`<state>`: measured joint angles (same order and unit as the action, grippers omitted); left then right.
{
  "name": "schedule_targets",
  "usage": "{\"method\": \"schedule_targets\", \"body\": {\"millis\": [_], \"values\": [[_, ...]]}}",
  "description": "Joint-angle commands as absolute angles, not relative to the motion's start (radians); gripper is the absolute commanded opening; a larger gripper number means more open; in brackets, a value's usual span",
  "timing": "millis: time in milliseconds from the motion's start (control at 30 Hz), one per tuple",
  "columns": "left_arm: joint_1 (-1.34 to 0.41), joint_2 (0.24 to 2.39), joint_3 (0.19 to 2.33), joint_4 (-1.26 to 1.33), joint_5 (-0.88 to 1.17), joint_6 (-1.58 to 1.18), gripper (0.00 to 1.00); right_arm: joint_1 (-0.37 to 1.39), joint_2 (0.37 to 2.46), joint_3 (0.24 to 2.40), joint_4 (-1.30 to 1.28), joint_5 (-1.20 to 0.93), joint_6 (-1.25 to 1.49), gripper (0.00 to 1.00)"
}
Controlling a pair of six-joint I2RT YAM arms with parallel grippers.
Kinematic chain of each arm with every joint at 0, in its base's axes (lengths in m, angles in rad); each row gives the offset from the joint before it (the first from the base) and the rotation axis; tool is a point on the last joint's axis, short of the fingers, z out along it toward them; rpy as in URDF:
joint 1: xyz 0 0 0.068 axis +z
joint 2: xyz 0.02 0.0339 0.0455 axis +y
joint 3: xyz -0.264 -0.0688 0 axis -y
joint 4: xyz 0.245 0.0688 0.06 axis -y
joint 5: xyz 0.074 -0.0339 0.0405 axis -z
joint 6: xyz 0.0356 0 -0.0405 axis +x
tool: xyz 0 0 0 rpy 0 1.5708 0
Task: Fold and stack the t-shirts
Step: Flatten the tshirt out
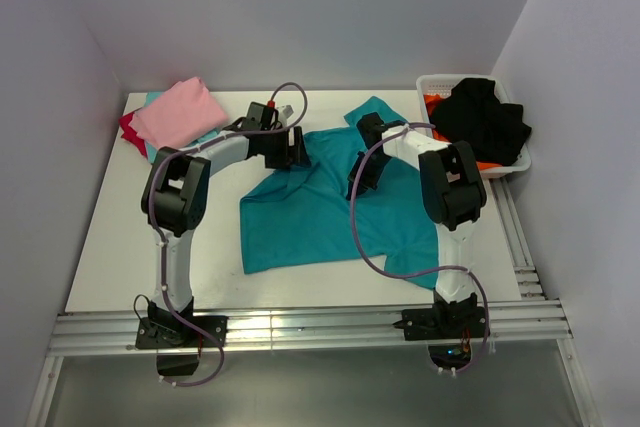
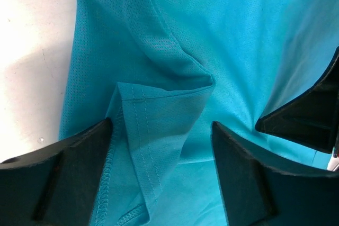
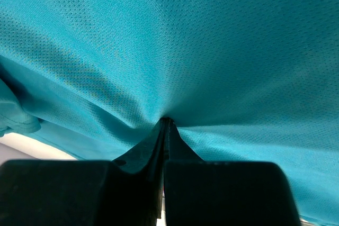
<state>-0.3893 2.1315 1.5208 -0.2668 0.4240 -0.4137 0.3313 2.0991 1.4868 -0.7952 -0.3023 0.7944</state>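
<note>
The main teal t-shirt [image 1: 310, 209] lies rumpled and partly spread in the middle of the table. My left gripper [image 1: 297, 150] is open over its upper left part. In the left wrist view its fingers [image 2: 69, 175] stand on either side of a folded corner of the shirt's stitched bottom hem [image 2: 153, 125], and hold nothing. My right gripper [image 1: 360, 177] is shut on a pinch of the teal cloth [image 3: 167, 121] near the shirt's upper middle. The cloth puckers at the tips. A folded pink shirt [image 1: 180, 112] tops a pile at the back left, over a red one [image 1: 129, 128] and a lighter teal one [image 1: 207, 135].
A white mesh basket [image 1: 506, 163] stands at the back right and holds a black garment [image 1: 482, 117] and an orange one [image 1: 432, 103]. Grey walls close in the table on three sides. A metal rail [image 1: 300, 327] runs along the near edge by the arm bases.
</note>
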Motion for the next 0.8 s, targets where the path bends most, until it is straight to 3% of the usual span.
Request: {"method": "schedule_targets", "body": {"millis": [0, 300, 400, 600, 767], "values": [[-0.394, 2.141, 1.539, -0.245, 0.442, -0.422, 0.79, 0.341, 2.128, 1.503, -0.799, -0.265, 0.784, 0.0], [-0.394, 2.131, 1.543, -0.247, 0.422, -0.423, 0.6, 0.344, 2.115, 1.465, -0.781, -0.267, 0.79, 0.0], [-0.394, 2.128, 1.546, -0.248, 0.416, -0.426, 0.59, 0.344, 2.114, 1.457, -0.778, -0.267, 0.788, 0.0], [-0.394, 2.123, 1.548, -0.245, 0.41, -0.431, 0.39, 0.348, 2.109, 1.447, -0.773, -0.264, 0.79, 0.0], [-0.394, 2.121, 1.554, -0.253, 0.402, -0.431, 0.35, 0.347, 2.106, 1.442, -0.773, -0.261, 0.788, 0.0]]}}
